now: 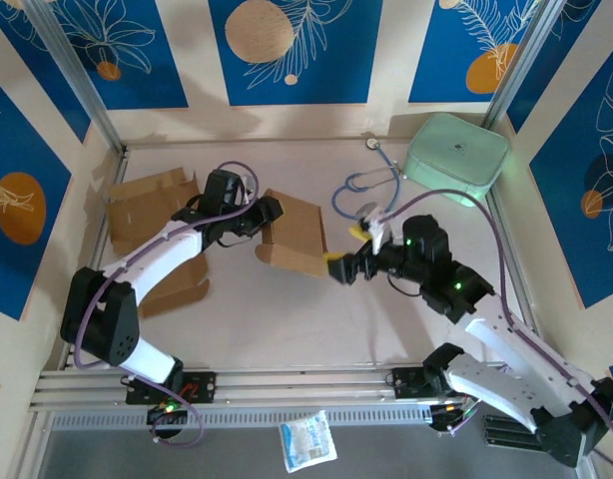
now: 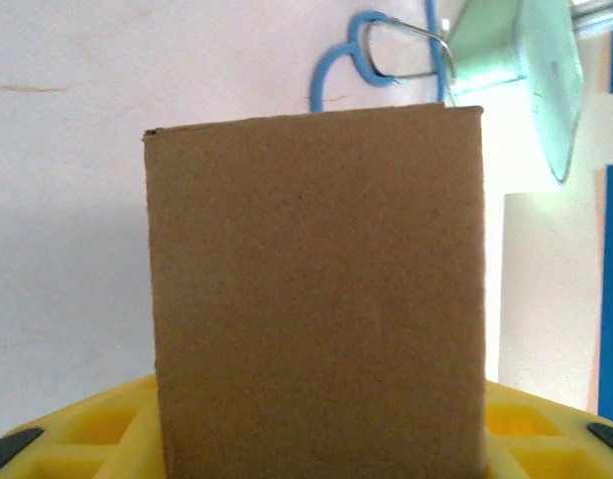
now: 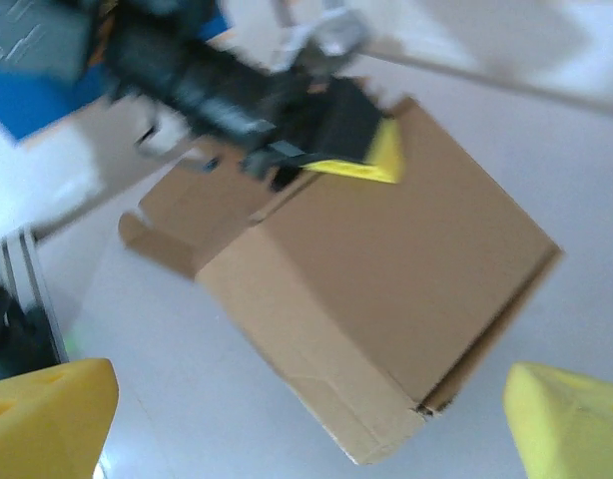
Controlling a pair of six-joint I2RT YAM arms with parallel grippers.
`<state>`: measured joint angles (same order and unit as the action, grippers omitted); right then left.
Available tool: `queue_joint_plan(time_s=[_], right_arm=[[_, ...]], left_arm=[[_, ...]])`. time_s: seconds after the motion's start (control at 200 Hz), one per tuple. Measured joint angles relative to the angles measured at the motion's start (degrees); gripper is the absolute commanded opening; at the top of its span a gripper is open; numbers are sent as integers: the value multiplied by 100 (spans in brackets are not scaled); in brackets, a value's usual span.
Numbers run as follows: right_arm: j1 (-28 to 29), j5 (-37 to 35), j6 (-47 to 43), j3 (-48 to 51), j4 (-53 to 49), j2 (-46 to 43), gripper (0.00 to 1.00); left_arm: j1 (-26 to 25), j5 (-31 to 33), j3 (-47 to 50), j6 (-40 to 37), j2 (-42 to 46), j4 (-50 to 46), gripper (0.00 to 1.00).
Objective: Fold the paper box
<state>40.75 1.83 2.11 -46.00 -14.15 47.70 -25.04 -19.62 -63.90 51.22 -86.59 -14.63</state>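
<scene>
Brown cardboard makes up the paper box (image 1: 297,232), which is held up off the worktop (image 1: 247,319) between the two pincers. One wall of it is clamped by the left pincer (image 1: 270,213). The right pincer (image 1: 338,267) is held just off the box's nearest corner, its jaws spread wide and nothing gripped.

The left arm is bent at a raised elbow, and its forearm is stretched diagonally out to the box. The right arm is reached in from the opposite side, with the wrist higher than the box.

From the left wrist, a plain upright cardboard panel is seen rising from between the yellow fingers (image 2: 97,429). Blue stethoscope (image 2: 351,60) tubing and a mint-green case (image 2: 526,70) are seen past the panel's top edge.

From the right wrist, the box is seen straight ahead with its open flaps out to the left. The two yellow fingertips (image 3: 47,414) are parted well to either side and kept clear of the cardboard. The other pincer's yellow pad is seen pressed on the box's far upper edge.

From overhead, flat cardboard sheets (image 1: 152,205) are shown lying behind the left pincer, partly under that forearm.
</scene>
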Motion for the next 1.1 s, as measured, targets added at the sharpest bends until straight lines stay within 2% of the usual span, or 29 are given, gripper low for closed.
queue_joint_plan(time_s=[0.08,0.165,0.285,0.41,0.525,0.615,0.7,0.95,1.04,1.1], right_arm=[[887,-627,-1281,66,92,61,99],[1427,-1196,-2422,157,234,387,99],[1709,-1891,-3738,339,780,1209,99],[1609,-2518,-4570,446,1576,2144,99],[1364,-3016,-4964,422,2358,2855,99],[1217,-3150,-5134,396,2771,3123,100],[1161,-3217,-5230,341,3145,3303,97],[1150,-3311,-5407,323,3589,3611,66],[1152,-3263,-5357,323,3523,3604,59],[1152,-3198,-5307,323,3425,3539,58]], left_arm=[[-2,133,-223,175,13,-496,41],[-13,197,-260,463,72,-800,40],[-42,225,-260,992,188,-1084,39],[-61,323,-260,1495,372,-1250,39],[-72,369,-258,1860,516,-1331,35],[-72,369,-243,2111,549,-1375,35],[-72,369,-188,2256,549,-1384,35],[-70,385,-179,2459,551,-1305,37],[-70,385,-184,2487,553,-1292,41],[-70,382,-184,2485,553,-1331,49]])
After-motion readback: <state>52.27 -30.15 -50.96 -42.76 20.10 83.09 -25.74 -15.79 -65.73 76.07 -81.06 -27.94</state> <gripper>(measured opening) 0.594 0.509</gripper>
